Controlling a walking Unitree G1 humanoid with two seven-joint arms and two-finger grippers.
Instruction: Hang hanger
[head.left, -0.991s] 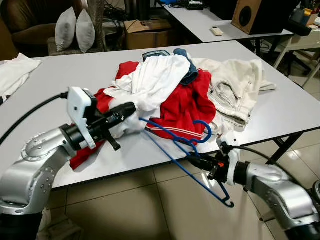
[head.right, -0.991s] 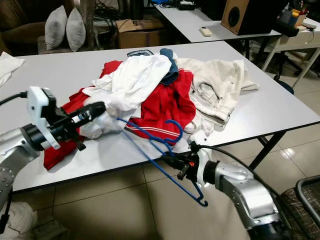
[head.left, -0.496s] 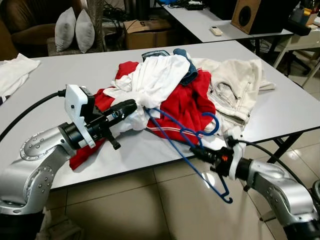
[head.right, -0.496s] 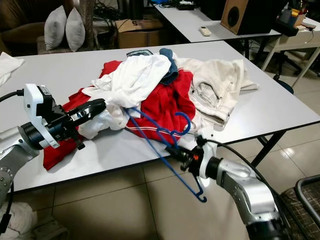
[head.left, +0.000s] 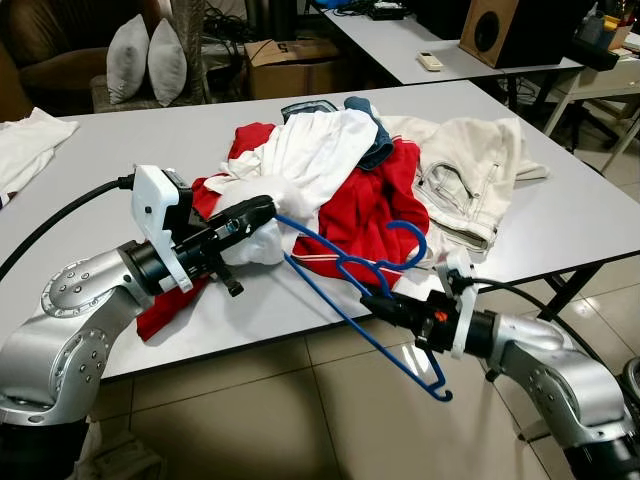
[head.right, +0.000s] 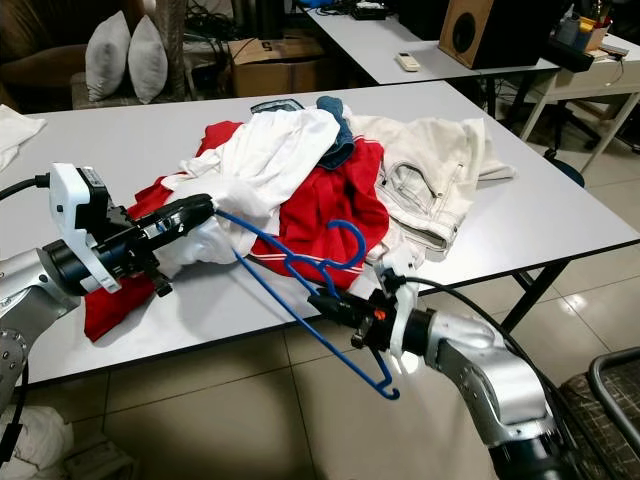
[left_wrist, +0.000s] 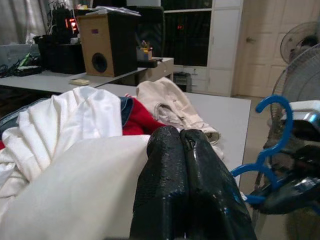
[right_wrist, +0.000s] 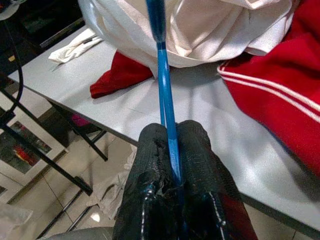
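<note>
The right gripper (head.left: 385, 305) is clamping the blue hanger (head.left: 345, 270) off the table's near edge, while the left gripper (head.left: 262, 207) is pinching white cloth (head.left: 255, 240).

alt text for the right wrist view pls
The right gripper's two black fingers are shut on a thin blue plastic hanger, which runs up to a crumpled white garment. Beside it, a red garment with white stripes lies on the grey table.
</note>
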